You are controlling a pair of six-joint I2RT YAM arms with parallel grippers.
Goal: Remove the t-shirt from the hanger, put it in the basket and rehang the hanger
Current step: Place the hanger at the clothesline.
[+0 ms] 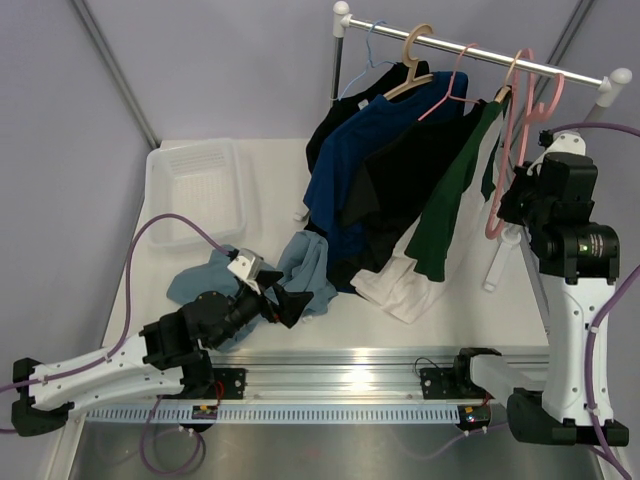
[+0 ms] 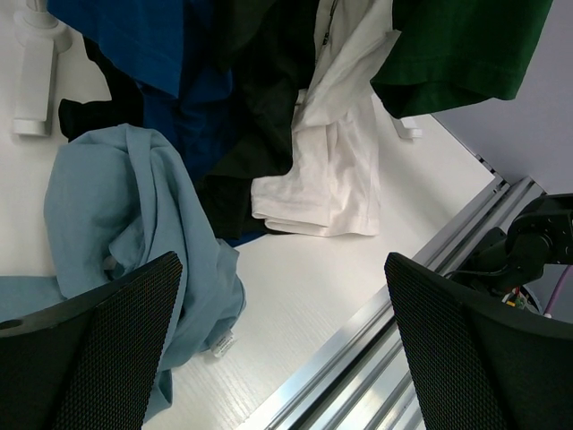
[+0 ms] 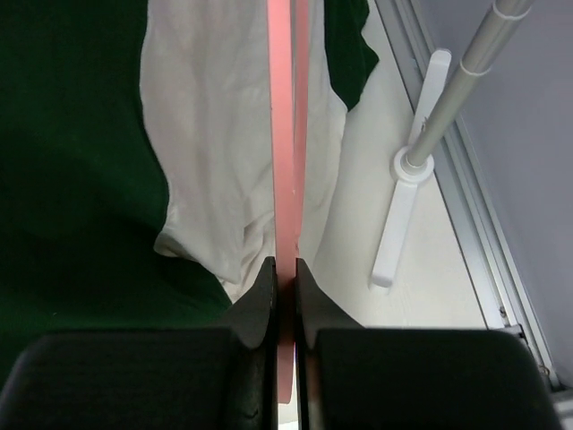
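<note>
Right wrist view: your right tool (image 3: 285,267) is clamped on the pink hanger (image 3: 285,134). Your left tool (image 2: 282,269) gapes wide above the light blue t-shirt (image 2: 125,206), heaped on the table (image 2: 309,282) near its front rail (image 2: 394,322).

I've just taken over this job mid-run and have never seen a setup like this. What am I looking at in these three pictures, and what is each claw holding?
These are two robot arms bolted to a table: the left arm and the right arm. Each ends in a two-finger claw.

The wide picture looks down from above and behind them. The other two pictures come from a camera on each wrist.

On the table lie a crumpled light-blue t-shirt and a clear plastic bin. More shirts hang from a clothes rail.

The left gripper is open and empty, by the light-blue t-shirt. The right gripper is shut on a pink hanger.
</note>
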